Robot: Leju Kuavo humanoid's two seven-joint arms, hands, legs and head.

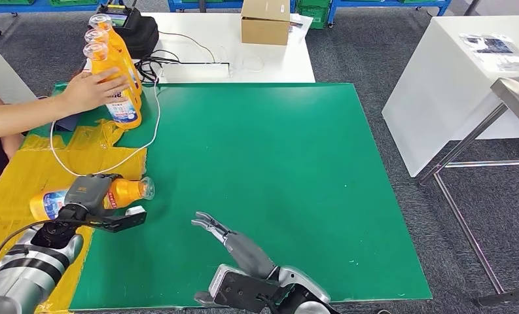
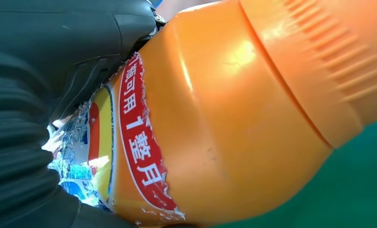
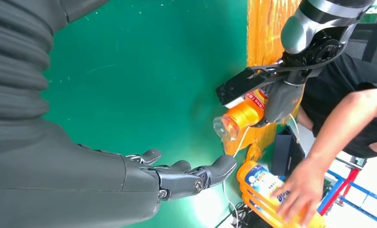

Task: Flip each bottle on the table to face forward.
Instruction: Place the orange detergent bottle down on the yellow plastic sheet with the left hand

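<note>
A robotics lab or workshop is being shown: a green work mat (image 1: pixel 256 190) is being laid over a table, white tables (image 1: pixel 440 85) are being seen at 2 o'clock, blue shelving (image 1: pixel 387 5) at 12, grey carpet (image 1: pixel 355 52) underneath.

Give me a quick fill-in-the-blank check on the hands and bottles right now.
1. The lying orange bottle is held by the robot's ____ hand.
2. The right hand hovers over the ____ mat, holding nothing.
3. A person's hand rests on the bottles lined up at the mat's far ____ corner.

Missing words: left; green; left
</note>
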